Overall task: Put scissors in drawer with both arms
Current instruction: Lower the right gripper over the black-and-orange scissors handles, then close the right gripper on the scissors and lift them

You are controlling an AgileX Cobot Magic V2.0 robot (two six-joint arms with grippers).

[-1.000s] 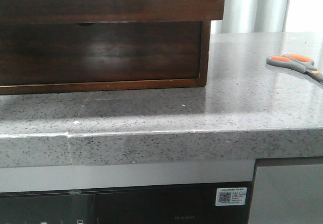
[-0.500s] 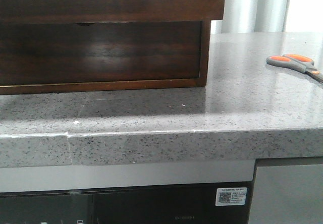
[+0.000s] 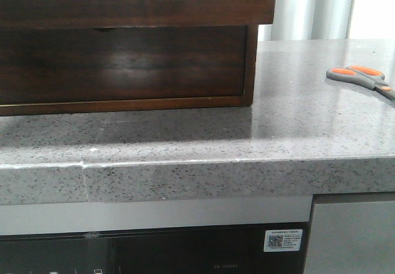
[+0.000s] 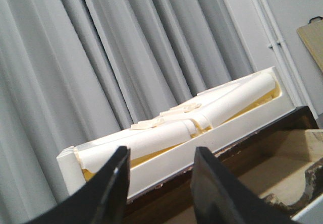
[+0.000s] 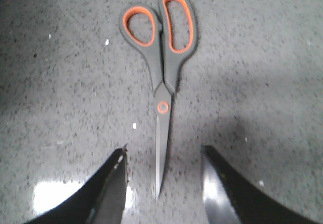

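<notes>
- Right wrist view: right gripper (image 5: 162, 183) jaws wide, empty, blade tip of closed scissors (image 5: 162, 72) between fingers, flat on grey counter (image 5: 262, 98).
- Left gripper (image 4: 159, 183) jaws wide, empty, facing curtain (image 4: 101, 57).
- Drawer (image 3: 123, 64) shut, well left of scissors.

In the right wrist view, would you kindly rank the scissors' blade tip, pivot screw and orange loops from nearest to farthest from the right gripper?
1. Blade tip: between the open jaws of the right gripper.
2. Pivot screw: just beyond the jaws, midway along.
3. Orange loops: at the far end; the two loops are too close to call.
</notes>
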